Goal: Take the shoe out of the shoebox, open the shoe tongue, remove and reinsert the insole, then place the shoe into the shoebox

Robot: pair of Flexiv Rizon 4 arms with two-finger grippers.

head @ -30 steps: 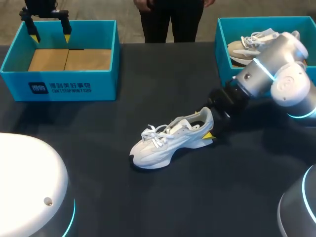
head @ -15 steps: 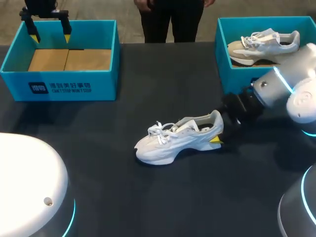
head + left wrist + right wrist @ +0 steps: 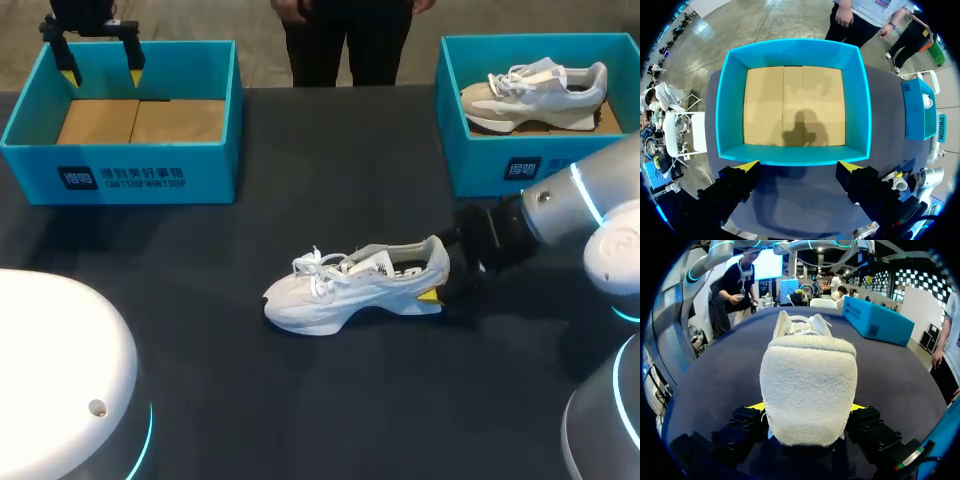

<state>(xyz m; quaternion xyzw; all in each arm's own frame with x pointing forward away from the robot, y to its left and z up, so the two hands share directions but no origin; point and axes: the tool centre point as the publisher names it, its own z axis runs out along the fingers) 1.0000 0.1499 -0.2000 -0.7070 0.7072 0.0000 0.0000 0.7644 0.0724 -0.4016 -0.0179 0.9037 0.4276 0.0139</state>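
Observation:
A white shoe (image 3: 345, 287) lies on its sole in the middle of the dark table, toe to the left. My right gripper (image 3: 437, 283) comes in from the right and is shut on its heel. In the right wrist view the padded heel (image 3: 807, 385) fills the space between the fingers, and both yellow tips (image 3: 756, 406) press its sides. My left gripper (image 3: 100, 62) hangs open over the far-left blue shoebox (image 3: 120, 178). That shoebox (image 3: 867, 105) shows only its bare cardboard floor below the left gripper (image 3: 795, 167).
A second blue shoebox (image 3: 490, 165) at the back right holds another pale shoe (image 3: 535, 88). A person stands behind the table's far edge without touching it. Bare tabletop lies in front of the shoe and between the two boxes.
My right arm pulled back to the right with the heel in its grip. The shoe swung from a slanted pose to nearly level and shifted slightly right. The left arm stayed still.

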